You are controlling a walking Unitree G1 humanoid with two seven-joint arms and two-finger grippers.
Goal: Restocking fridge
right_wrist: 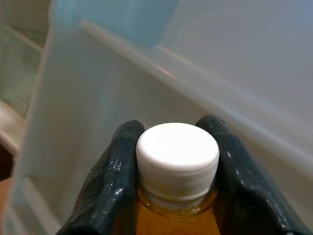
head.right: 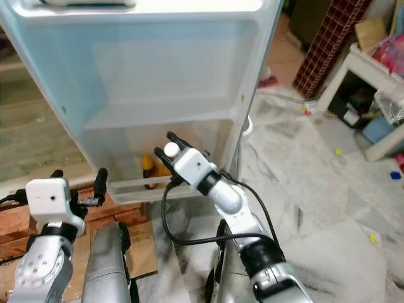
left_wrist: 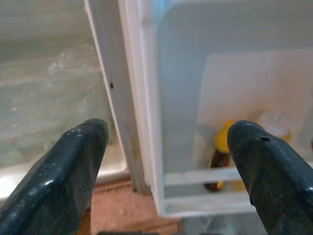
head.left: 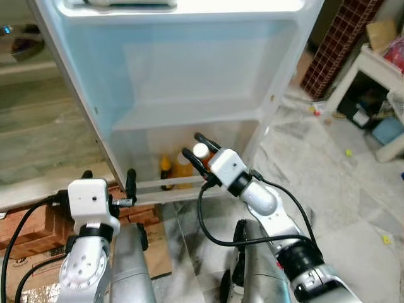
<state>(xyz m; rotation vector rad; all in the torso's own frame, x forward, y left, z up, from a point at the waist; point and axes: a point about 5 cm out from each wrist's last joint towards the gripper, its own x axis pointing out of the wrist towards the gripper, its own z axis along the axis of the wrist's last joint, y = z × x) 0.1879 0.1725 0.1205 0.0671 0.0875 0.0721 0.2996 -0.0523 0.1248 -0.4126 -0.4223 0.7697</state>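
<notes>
R arm reached fwd & up into the fridge door (head.left: 189, 76) bottom shelf (head.left: 170, 184); right gripper (head.left: 198, 153) clamped on white-capped orange bottle (right_wrist: 177, 161) by the neck. Left gripper (head.left: 108, 180), fingers apart, hovered low near the door's hinge edge.

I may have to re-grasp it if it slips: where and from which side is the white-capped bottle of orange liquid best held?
Around the neck under the white cap, as the right gripper holds the white-capped bottle now. Come from the open room side and above: the door shelf rail blocks its lower body.
</notes>
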